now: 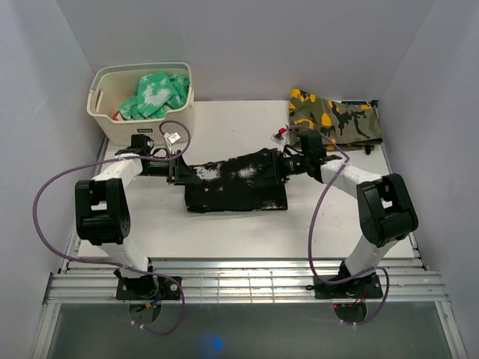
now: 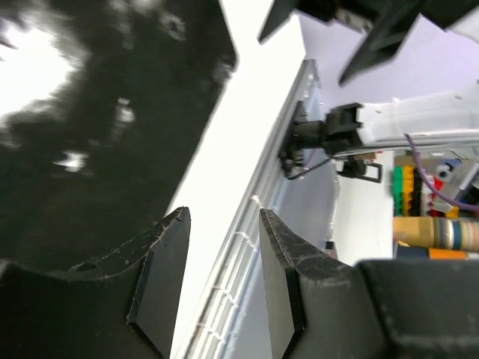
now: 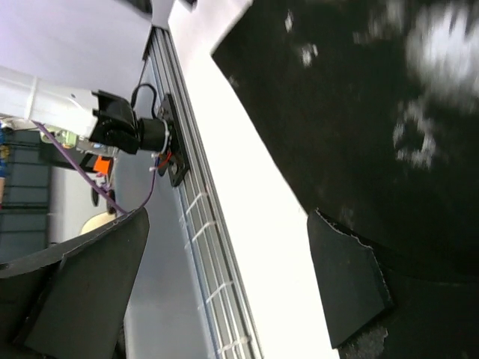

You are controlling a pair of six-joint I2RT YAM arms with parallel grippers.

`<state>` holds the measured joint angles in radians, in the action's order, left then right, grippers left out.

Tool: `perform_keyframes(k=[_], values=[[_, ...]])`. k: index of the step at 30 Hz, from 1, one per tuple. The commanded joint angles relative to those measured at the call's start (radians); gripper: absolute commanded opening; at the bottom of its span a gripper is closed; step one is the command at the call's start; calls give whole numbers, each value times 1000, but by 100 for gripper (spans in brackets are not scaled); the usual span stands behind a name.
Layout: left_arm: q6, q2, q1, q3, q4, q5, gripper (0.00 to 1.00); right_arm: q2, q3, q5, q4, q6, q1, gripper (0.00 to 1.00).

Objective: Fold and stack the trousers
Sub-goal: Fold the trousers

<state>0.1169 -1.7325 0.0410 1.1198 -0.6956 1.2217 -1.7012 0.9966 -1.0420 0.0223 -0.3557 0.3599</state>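
Left end effector (image 2: 222, 221): partly open, empty; bare counter (image 2: 224, 149) in the gap, cloth just beside one finger.
Right end effector (image 3: 228, 224): wide open, empty, at the cloth's edge.
Trousers (image 1: 236, 183): mid-frame in the top view, between both, folded to a rough rectangle.
Risk: probably pinching only the top layer, fold slipping open; uneven pulls skewing it.
Texture: soft, limp black cloth, white speckles; smooth, hard white counter.
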Motion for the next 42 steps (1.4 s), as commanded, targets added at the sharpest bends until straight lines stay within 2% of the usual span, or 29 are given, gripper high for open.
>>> perform_keyframes(k=[1, 5, 9, 11, 15, 17, 19, 20, 23, 24, 26, 29, 30, 31, 33, 35, 36, 39, 42], values=[[-33, 62, -12, -81, 5, 116, 53, -9, 83, 13, 7, 6, -4, 91], [-22, -4, -12, -152, -2, 127, 51, -95, 96, -9, 28, -41, -4, 90], [-23, -85, -20, -221, 8, 130, 51, -164, 25, -27, 123, -101, -4, 89], [-54, -171, -12, -230, 18, 52, 48, -192, -21, -29, 151, -127, -4, 90], [-197, -228, 7, -198, 119, -121, 49, -284, -32, -18, 133, -124, -4, 91], [-191, -260, 7, -134, 110, -128, 49, -293, -33, -12, 130, -124, -4, 91], [-160, -263, 5, -86, 81, -82, 49, -288, -10, -29, 116, -118, -4, 89], [-93, -254, 0, -25, 59, 8, 49, -281, 8, -39, 101, -111, -4, 86], [60, -227, -12, 99, -99, 134, 49, -227, 109, -58, 56, -66, -10, 84], [64, -196, -12, 162, -110, 184, 49, -203, 137, -64, 54, -68, -15, 84], [37, -173, -21, 192, -70, 190, 49, -193, 224, -62, 54, -71, -27, 84], [-104, -157, -24, 175, 101, 109, 49, -225, 312, -36, 56, -72, -38, 84], [-196, -160, -24, 160, 157, 90, 49, -260, 327, -14, 48, -71, -41, 84], [-236, -182, -23, 131, 257, 17, 49, -282, 347, -12, 47, -68, -47, 84], [-333, -222, -24, 117, 364, -14, 49, -346, 359, 3, 48, -65, -53, 84], [-413, -278, -23, 83, 436, -108, 48, -388, 367, 10, 62, -71, -59, 83], [-440, -294, -24, 68, 506, -116, 48, -426, 372, 11, 73, -75, -59, 82], [-477, -334, -24, 52, 579, -157, 48, -462, 405, 60, 80, -45, -67, 81], [-468, -297, -24, 58, 614, -165, 52, -427, 428, 121, 67, -20, -75, 81]])
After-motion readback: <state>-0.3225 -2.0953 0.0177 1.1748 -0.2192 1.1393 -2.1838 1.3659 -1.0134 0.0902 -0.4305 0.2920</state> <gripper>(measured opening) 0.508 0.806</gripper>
